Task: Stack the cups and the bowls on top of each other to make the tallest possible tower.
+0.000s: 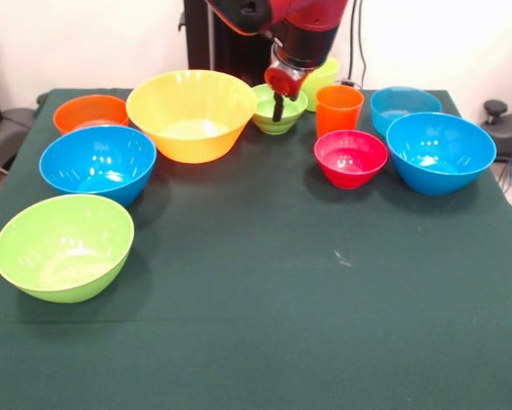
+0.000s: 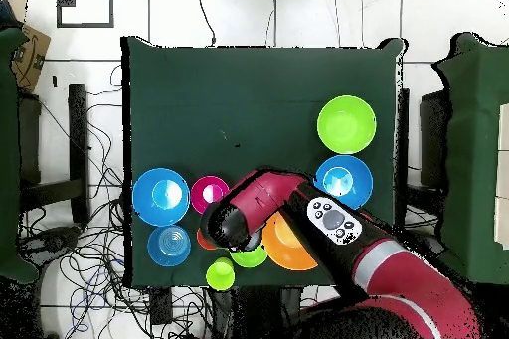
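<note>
Reaching straight down, arm (image 1: 303, 34) over small green bowl (image 1: 279, 109), jaws' state unclear, bowls unstacked

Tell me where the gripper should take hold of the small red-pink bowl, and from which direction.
Likely best by the rim, from straight above. The red-pink bowl stands upright and open with nothing in it, so one finger could go inside its thin wall and one outside. The orange cup and a blue bowl stand close, so the side facing the open cloth looks freest.
</note>
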Available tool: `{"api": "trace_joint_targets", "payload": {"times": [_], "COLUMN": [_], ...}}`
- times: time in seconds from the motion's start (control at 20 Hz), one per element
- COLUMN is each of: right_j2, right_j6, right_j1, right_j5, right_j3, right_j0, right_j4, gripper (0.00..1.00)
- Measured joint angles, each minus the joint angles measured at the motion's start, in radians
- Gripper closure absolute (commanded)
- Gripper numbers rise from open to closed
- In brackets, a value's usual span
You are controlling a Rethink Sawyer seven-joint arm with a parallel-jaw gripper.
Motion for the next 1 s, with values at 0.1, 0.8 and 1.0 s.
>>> {"api": "trace_joint_targets", "payload": {"times": [0.1,0.8,1.0], "right_j2": [0.0,-0.003,-0.007], "right_j6": [0.0,0.0,0.0], "right_j1": [0.006,0.047,0.047], "right_j5": [0.0,0.0,0.0], "right_j3": [0.0,0.0,0.0], "right_j0": [0.002,0.015,0.021], "right_j4": [0.0,-0.001,-0.005], "gripper": [0.0,0.0,0.0]}}
